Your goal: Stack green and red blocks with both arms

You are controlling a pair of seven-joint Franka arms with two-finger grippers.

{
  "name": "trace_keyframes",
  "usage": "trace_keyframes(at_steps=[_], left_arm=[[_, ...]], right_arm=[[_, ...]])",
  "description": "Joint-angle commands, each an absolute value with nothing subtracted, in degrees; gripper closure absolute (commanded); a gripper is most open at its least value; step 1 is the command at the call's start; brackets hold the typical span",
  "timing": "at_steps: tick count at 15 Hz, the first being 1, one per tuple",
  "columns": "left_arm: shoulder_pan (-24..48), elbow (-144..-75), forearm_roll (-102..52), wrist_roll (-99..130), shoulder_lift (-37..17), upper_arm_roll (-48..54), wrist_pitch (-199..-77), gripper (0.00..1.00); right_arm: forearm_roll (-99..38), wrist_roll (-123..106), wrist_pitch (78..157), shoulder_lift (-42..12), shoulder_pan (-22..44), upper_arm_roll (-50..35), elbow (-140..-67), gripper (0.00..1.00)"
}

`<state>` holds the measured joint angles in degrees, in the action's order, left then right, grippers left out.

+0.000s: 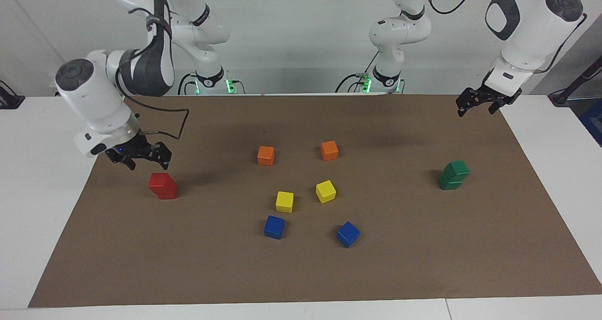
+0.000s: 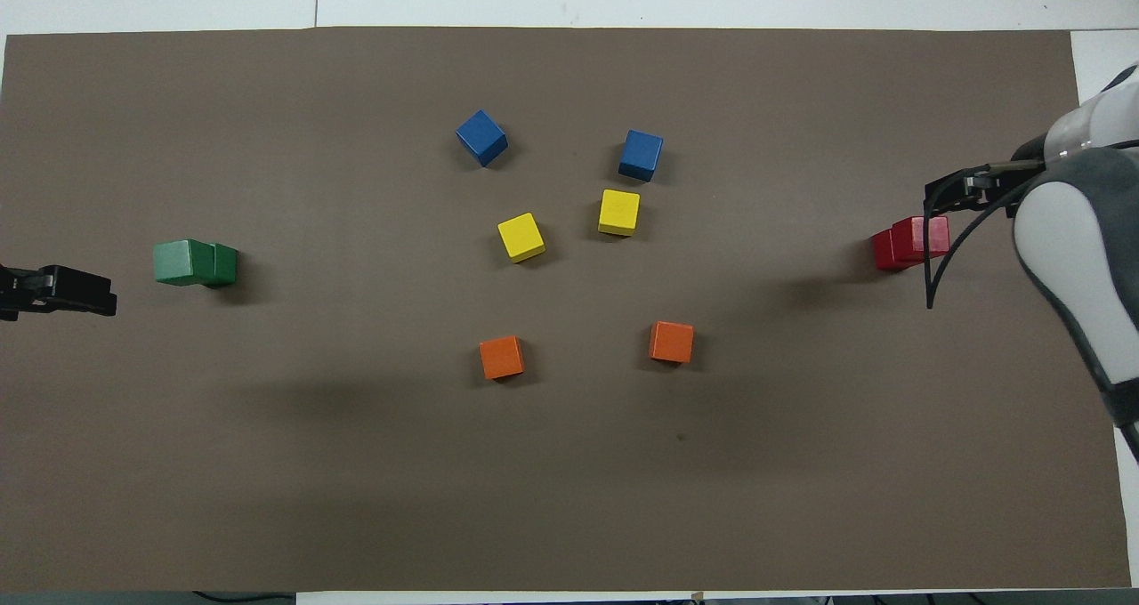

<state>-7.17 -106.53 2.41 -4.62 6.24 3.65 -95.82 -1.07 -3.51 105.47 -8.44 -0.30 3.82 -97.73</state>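
Observation:
Two dark green cubes stand stacked [image 1: 454,175] toward the left arm's end of the brown mat; the stack also shows in the overhead view [image 2: 194,262]. Two bright red cubes stand stacked [image 1: 163,186] toward the right arm's end, also seen in the overhead view [image 2: 909,242]. My left gripper [image 1: 479,104] is open and empty, raised over the mat's end, apart from the green stack; it shows at the overhead view's edge [image 2: 62,290]. My right gripper [image 1: 145,157] is open and empty, just above and beside the red stack, not touching it [image 2: 959,187].
Two orange cubes [image 1: 265,155] [image 1: 329,150], two yellow cubes [image 1: 284,201] [image 1: 325,191] and two blue cubes [image 1: 274,227] [image 1: 348,234] lie singly in the middle of the mat [image 1: 423,263], between the two stacks.

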Motion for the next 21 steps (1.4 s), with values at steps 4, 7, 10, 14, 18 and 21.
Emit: trace_keyframes(at_steps=[4,7,10,14,18,21], left_arm=[[-5.54,-106.44,0.79,-4.04,6.51,3.25,-96.93,0.0],[-3.96,-99.34,0.88,-4.04,1.6,2.72,-94.31,0.0],[-3.25,-99.23,0.79,-4.13,1.06,2.64,-95.97,0.0],[-1.06,-99.49,0.88,-4.13,1.67,0.97,-94.04,0.0],[-1.14,-99.67,0.88,-4.13,1.76,0.79,-94.22,0.0],[-1.05,-100.28,0.88,-4.22,2.02,0.79,-94.22,0.0]], right_arm=[[-0.27,-4.48,92.57,1.22,1.05,2.29,-95.54,0.0],[-0.18,-5.01,89.48,2.72,1.14,2.29,-95.54,0.0],[0.0,-5.19,89.12,3.6,0.09,0.63,-96.32,0.0],[2.36,-5.19,90.18,3.34,0.09,0.62,-96.86,0.0],[4.57,-5.19,92.37,3.08,1.23,1.41,-97.21,0.0],[4.48,-5.1,92.2,2.99,0.97,1.41,-97.21,0.0]])
